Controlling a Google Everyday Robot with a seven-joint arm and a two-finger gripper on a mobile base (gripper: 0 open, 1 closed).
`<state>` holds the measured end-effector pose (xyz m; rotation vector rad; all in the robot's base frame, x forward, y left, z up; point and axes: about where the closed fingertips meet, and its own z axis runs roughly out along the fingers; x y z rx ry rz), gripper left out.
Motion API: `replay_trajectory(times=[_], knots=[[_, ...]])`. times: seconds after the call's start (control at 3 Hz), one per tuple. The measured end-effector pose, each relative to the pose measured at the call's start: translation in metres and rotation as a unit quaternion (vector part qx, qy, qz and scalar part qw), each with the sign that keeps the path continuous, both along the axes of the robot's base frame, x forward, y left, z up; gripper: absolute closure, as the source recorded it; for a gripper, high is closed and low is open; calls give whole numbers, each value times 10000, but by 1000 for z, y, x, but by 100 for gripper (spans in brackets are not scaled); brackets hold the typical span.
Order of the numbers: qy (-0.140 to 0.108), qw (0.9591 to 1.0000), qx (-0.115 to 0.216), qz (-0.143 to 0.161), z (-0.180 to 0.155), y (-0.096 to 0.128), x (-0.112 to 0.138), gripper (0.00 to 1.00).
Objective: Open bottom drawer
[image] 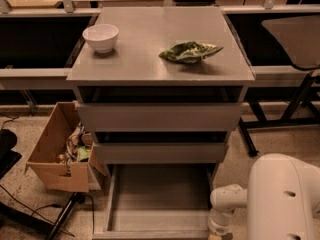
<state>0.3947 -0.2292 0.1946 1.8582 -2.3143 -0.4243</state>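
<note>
benches and dark shelving run across the back of a workshop-like room, and in front of them stands a grey table (150,54) with three handleless drawers under its top. on that top sit a white bowl (100,37) at the back left and a crumpled green packet (190,52) to the right, well apart. a cardboard box (52,159) of odds and ends sits on the floor just beside the table's left side.

the top drawer (159,116) and the middle drawer (160,153) each show a dark gap above the front. the bottom drawer (160,204) is at floor level and is pulled far out toward the camera, with its shallow grey tray laid bare and its front edge at the lower border of the view.

the end effector (219,228) hangs at the lower right, just beside the drawer's right front corner, at the end of the white arm (282,199). it is cut by the border, so i cannot tell whether it is released or clenched, or whether it touches the drawer.

by my reading the opening looks done or nearly so. the next move calls for letting go if anything is held, then drawing the end effector back and up, clear of the corner, without nudging the drawer shut.
</note>
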Motion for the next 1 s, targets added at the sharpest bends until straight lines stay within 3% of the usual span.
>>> replay_trajectory(times=[0.33, 1.0], knots=[[107, 9999, 70, -1, 1, 4, -7, 100], [108, 9999, 70, -1, 1, 4, -7, 58]])
